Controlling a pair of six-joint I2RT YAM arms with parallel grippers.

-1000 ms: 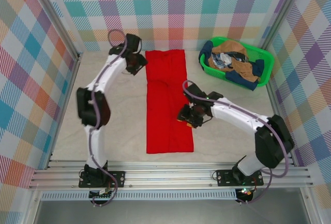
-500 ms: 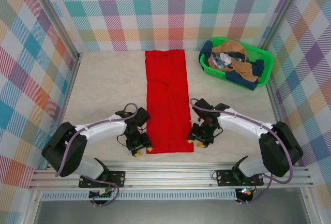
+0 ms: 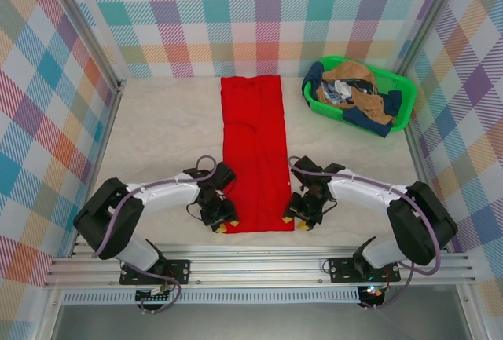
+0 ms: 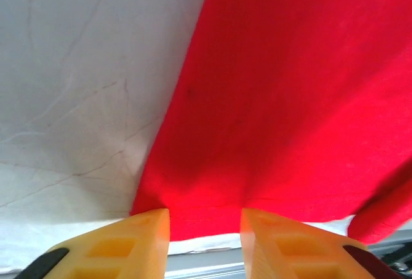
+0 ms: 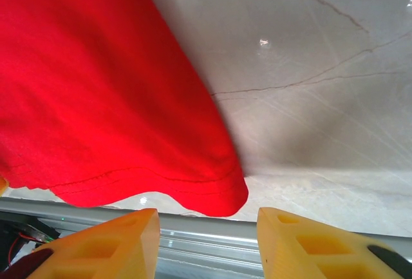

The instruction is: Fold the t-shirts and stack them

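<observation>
Top external view: the red t-shirt [image 3: 253, 151] lies folded into a long strip down the middle of the table [image 3: 157, 144], with the left hand [image 3: 222, 224] at its near left corner and the right hand [image 3: 297, 221] at its near right corner. Both hands stand partly open at the hem, yellow fingers [image 4: 122, 240] apart, and neither has clamped the cloth. More t-shirts [image 3: 354, 93] sit heaped in the green basket [image 3: 406, 100] at the far right.
</observation>
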